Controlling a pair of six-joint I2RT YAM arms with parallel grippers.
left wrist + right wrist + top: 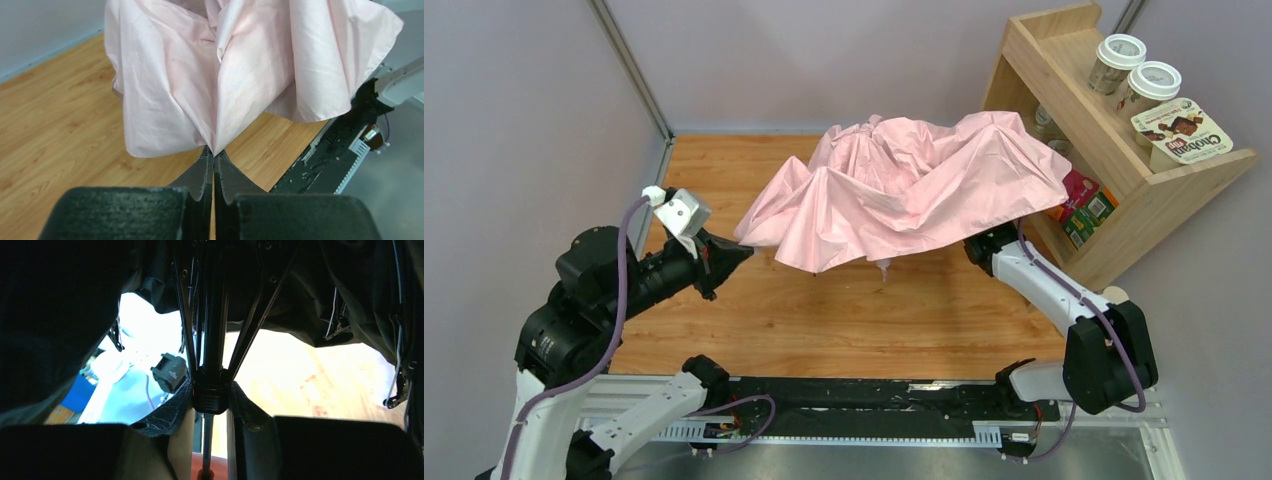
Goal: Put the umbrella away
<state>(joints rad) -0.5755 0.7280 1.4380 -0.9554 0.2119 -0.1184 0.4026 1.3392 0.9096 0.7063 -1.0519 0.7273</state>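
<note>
Hanging half-open over the table (824, 320), one umbrella (904, 190) is held between two claws. Its near-left canopy corner is pinched in the fully closed left gripper (214, 159). Its runner, under the canopy, is clamped by the right gripper (212, 397). One wooden shelf (1114, 190) is seen far right, with two lidded jars (1120, 58) on top.

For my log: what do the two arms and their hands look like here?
The left arm and right arm have white links and bulky black joint housings, each trailed by a mauve cable. A silvery camera box sits at the left wrist. The left hand and right hand have black, tapering fingers.
</note>
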